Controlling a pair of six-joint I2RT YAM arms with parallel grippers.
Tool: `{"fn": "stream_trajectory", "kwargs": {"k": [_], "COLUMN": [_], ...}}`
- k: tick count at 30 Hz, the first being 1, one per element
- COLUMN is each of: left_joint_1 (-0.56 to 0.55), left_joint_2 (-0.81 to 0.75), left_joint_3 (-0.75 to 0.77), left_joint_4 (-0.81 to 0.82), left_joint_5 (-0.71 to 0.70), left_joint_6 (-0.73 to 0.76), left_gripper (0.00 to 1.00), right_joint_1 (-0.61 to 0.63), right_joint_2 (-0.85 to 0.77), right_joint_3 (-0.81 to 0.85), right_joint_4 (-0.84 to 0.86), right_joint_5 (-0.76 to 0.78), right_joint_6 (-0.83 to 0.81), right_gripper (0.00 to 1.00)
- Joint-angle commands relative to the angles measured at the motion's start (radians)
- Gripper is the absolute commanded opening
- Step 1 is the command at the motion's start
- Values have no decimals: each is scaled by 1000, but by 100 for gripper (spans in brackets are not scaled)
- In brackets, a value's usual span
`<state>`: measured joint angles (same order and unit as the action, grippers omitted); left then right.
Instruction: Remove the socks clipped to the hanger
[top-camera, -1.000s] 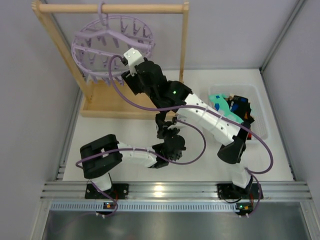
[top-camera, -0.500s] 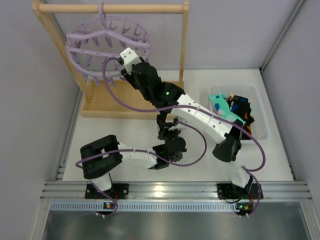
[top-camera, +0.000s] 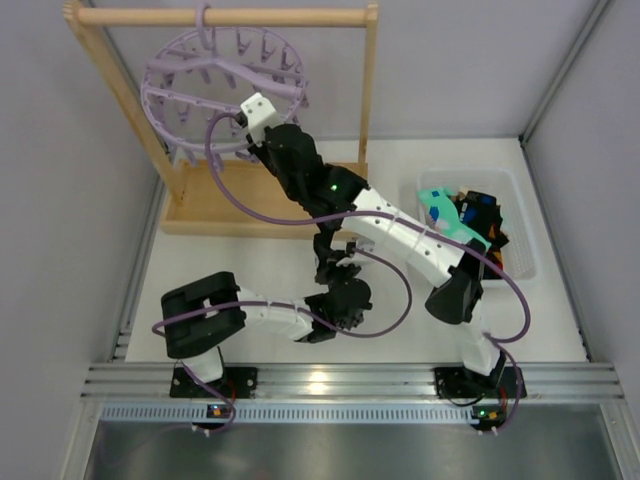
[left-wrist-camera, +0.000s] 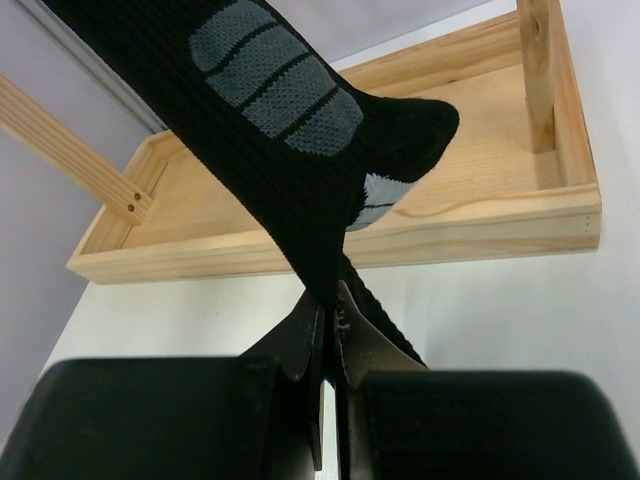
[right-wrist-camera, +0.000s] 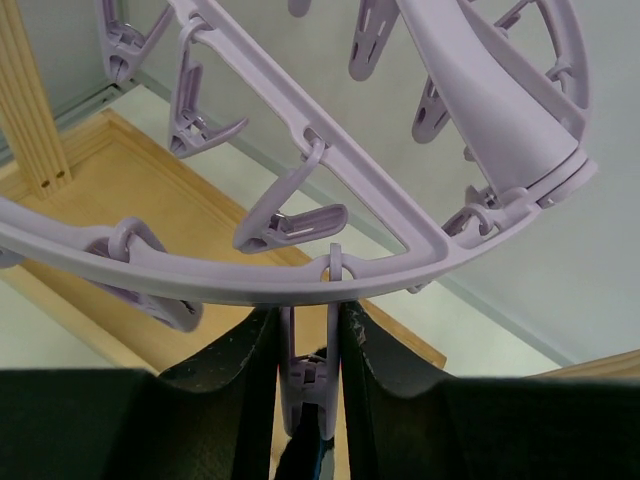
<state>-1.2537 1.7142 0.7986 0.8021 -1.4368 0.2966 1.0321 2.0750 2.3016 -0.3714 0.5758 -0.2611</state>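
Hanging by its hook from the round wooden rail (top-camera: 230, 17), the hanger (right-wrist-camera: 250, 278) was a ring of smooth, pale lavender plastic with flat spokes and slotted clip pegs dangling from it. The right tool (right-wrist-camera: 308, 335) stood under the rim with its two matte black fingers set just the width of one peg (right-wrist-camera: 306, 380) apart, one finger against each side of it. A scrap of dark cloth showed at the peg's lower end, too little to name. Nearer the arm bases, above the white table (top-camera: 230, 262), the left tool (left-wrist-camera: 328, 312) was pinched fully together on the edge of a black sock (left-wrist-camera: 270, 120). The sock was a ribbed knit with grey striped panels and a pale patch by the toe, and it draped up and away from the tips. Behind it lay the rack's shallow pine tray (left-wrist-camera: 480, 180), its grain plain to see. At the right, a clear plastic bin (top-camera: 525, 250) held more socks, one of them teal-and-blue (top-camera: 438, 208).
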Motion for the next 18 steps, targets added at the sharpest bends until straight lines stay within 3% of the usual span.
{"fn": "stream_trajectory", "kwargs": {"k": [1,9,10,11,14,18], "left_joint_1": [-21,-30,-35,-39,-78,-162], "left_joint_2": [-8,-22,-33,-44,-100,-212], "left_joint_3": [-35,-105,-116,-119,-121,-137], "left_joint_4": [36,34,34,34,34,34], "left_joint_5": [-1,-5,-2,4,41,119], "left_joint_6": [-39,-109,-112,-113,-90,-80], "left_gripper": [0,0,0,0,0,0], "right_joint_1": [5,8,8,8,9,8], "right_joint_2": [-56,-92,-92,-95,-111,-260], "right_joint_3": [-7,-33,-37,-42,-76,-224], "right_joint_4": [81,91,89,85,62,66], "right_joint_5": [-2,-27,-27,-27,-24,-45], "right_joint_6": [10,31,39,40,62,108], "right_gripper": [3,4,9,40,50,64]}}
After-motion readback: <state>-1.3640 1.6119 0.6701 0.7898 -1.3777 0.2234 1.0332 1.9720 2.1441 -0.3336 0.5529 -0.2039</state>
